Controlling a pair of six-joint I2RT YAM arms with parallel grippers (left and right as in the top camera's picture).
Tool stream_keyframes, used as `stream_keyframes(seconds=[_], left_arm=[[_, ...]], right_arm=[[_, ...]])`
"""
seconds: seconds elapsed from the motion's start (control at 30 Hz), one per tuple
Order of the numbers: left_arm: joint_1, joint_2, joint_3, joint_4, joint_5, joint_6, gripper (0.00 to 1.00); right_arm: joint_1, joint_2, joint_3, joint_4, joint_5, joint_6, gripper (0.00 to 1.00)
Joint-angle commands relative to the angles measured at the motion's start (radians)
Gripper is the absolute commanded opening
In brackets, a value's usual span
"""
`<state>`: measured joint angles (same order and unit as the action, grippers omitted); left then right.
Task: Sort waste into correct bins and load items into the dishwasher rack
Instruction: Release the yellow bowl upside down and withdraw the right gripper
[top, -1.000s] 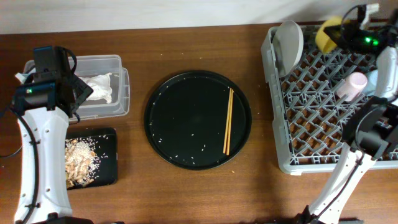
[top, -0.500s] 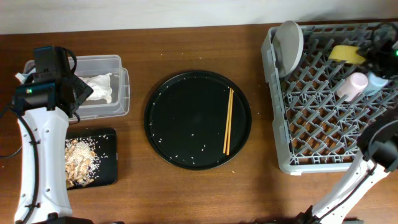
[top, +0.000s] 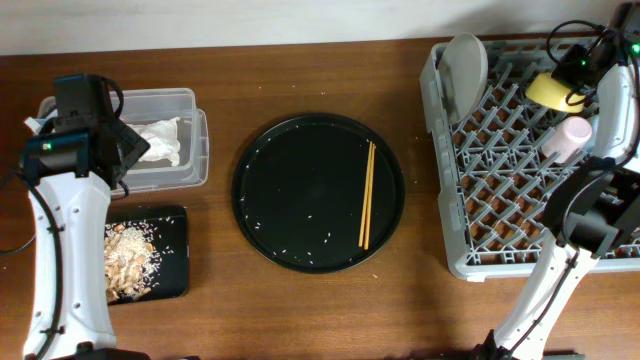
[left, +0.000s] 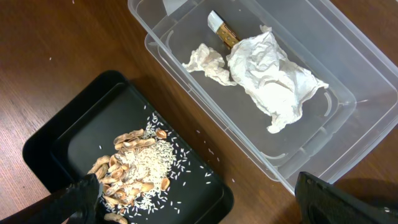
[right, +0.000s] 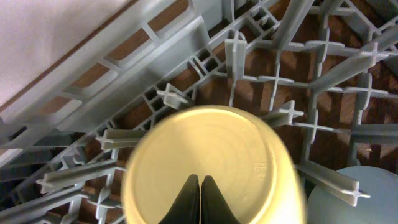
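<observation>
- Beige food scraps (top: 128, 258) in the shallow black tray (top: 176, 288), close by the left arm (top: 68, 230); judged sorted, nothing more to lift there.
- Left jaws spread wide and holding nothing, hanging above the edge where that tray meets the clear tub (left: 323, 50); crumpled napkins (left: 267, 81) and a brownish wrapper (left: 222, 28) lying inside the tub.
- Further toward the middle of the worktop (top: 300, 320): wooden chopsticks (top: 367, 195), side by side on the right half of the round black tray (top: 290, 190). Seemingly the last thing outside the rack, so probably the next pick.
- Long axis of the pair running near to far, far ends tipped a little to the right; a grip across the pair would want the jaws turned to close left-to-right.
- Well apart from both jaws. Lying left of and nearer than the right jaws, on the tray's rack side; judged the right arm's (top: 612, 110) job, not the left's.
- Beyond, the grey rack (top: 500, 200) just beside the round tray: plate (top: 466, 65) on edge in its far left corner, pink cup (top: 570, 138) toward its right side, light-blue cup (right: 367, 193) beside the bowl.
- Farthest: yellow bowl (right: 208, 168) near the middle of the rack's far side, underside toward the wrist camera, above the pegs. Right jaws pressed almost together, only a thin seam between them, at the bowl's far side; judged shut against its underside.
</observation>
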<state>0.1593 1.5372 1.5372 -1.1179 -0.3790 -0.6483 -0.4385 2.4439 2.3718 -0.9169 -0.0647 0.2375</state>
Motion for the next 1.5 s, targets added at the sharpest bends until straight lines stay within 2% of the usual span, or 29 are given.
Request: stream_keyframes(seconds=[0.0,0.03,0.17,0.2,0.23,0.27,0.3,0.33,0.37,0.43,0.47,0.5,0.53,0.63,0.67,0.7,0.77,0.83,0.93,0.97,1.1,1.17,1.2,1.23,1.3,1.37,1.47], left_arm=[[0.002,-0.005,0.003,0.0,-0.01,0.005,0.99],[0.002,-0.005,0.003,0.0,-0.01,0.005,0.99],[0.002,-0.005,0.003,0.0,-0.01,0.005,0.99],[0.002,-0.005,0.003,0.0,-0.01,0.005,0.99],[0.002,-0.005,0.003,0.0,-0.01,0.005,0.99],[0.002,-0.005,0.003,0.0,-0.01,0.005,0.99],[0.002,-0.005,0.003,0.0,-0.01,0.005,0.99],[0.002,-0.005,0.003,0.0,-0.01,0.005,0.99],[0.002,-0.005,0.003,0.0,-0.01,0.005,0.99],[0.002,-0.005,0.003,0.0,-0.01,0.005,0.99],[0.002,-0.005,0.003,0.0,-0.01,0.005,0.99],[0.002,-0.005,0.003,0.0,-0.01,0.005,0.99],[0.002,-0.005,0.003,0.0,-0.01,0.005,0.99],[0.002,-0.005,0.003,0.0,-0.01,0.005,0.99],[0.002,-0.005,0.003,0.0,-0.01,0.005,0.99],[0.002,-0.005,0.003,0.0,-0.01,0.005,1.0],[0.002,-0.005,0.003,0.0,-0.01,0.005,0.99],[0.002,-0.005,0.003,0.0,-0.01,0.005,0.99],[0.002,-0.005,0.003,0.0,-0.01,0.005,0.99],[0.002,-0.005,0.003,0.0,-0.01,0.005,1.0],[0.002,-0.005,0.003,0.0,-0.01,0.005,0.99],[0.002,-0.005,0.003,0.0,-0.01,0.005,0.99],[0.002,-0.005,0.003,0.0,-0.01,0.005,0.99],[0.002,-0.005,0.003,0.0,-0.01,0.005,0.99],[0.002,-0.005,0.003,0.0,-0.01,0.005,0.99],[0.002,-0.005,0.003,0.0,-0.01,0.005,0.99],[0.002,-0.005,0.003,0.0,-0.01,0.005,0.99]], right_arm=[[-0.001,-0.008,0.003,-0.097,0.028,0.0,0.04],[-0.001,-0.023,0.003,-0.11,0.028,0.0,0.04],[0.0,-0.262,0.003,-0.159,0.012,0.007,0.04],[0.0,-0.346,0.003,-0.174,-0.154,0.006,0.13],[0.0,-0.4,0.003,-0.2,-0.286,0.003,0.87],[0.0,-0.451,0.003,-0.224,-0.46,0.003,0.98],[0.003,-0.465,0.003,-0.243,-0.542,0.003,0.98],[0.048,-0.486,0.003,-0.352,-0.592,0.006,0.98],[0.1,-0.489,0.003,-0.444,-0.548,0.006,0.98],[0.277,-0.489,0.002,-0.631,-0.322,0.006,0.98],[0.431,-0.487,0.001,-0.698,-0.147,0.007,0.98],[0.575,-0.477,0.0,-0.726,-0.028,0.008,0.98],[0.667,-0.46,-0.002,-0.731,0.012,0.019,0.98],[0.924,-0.332,-0.04,-0.694,0.025,0.039,0.99],[0.968,-0.281,-0.063,-0.676,0.026,0.072,0.88],[0.986,-0.242,-0.088,-0.652,0.038,0.105,0.86],[0.987,-0.192,-0.125,-0.619,0.059,0.158,0.86],[0.963,-0.175,-0.206,-0.537,0.062,0.165,0.86],[0.903,-0.175,-0.253,-0.51,0.047,0.165,0.87],[0.895,-0.175,-0.287,-0.476,0.019,0.165,0.98],[0.898,-0.174,-0.459,-0.329,0.019,0.236,0.98],[0.898,-0.174,-0.491,-0.308,0.009,0.349,0.98],[0.904,-0.174,-0.491,-0.286,0.009,0.388,0.96],[0.909,-0.174,-0.493,-0.275,0.009,0.394,0.85],[0.917,-0.174,-0.503,-0.255,0.009,0.408,0.77],[0.932,-0.166,-0.521,-0.23,0.012,0.411,0.73],[0.935,-0.162,-0.521,-0.23,0.074,0.412,0.73]])
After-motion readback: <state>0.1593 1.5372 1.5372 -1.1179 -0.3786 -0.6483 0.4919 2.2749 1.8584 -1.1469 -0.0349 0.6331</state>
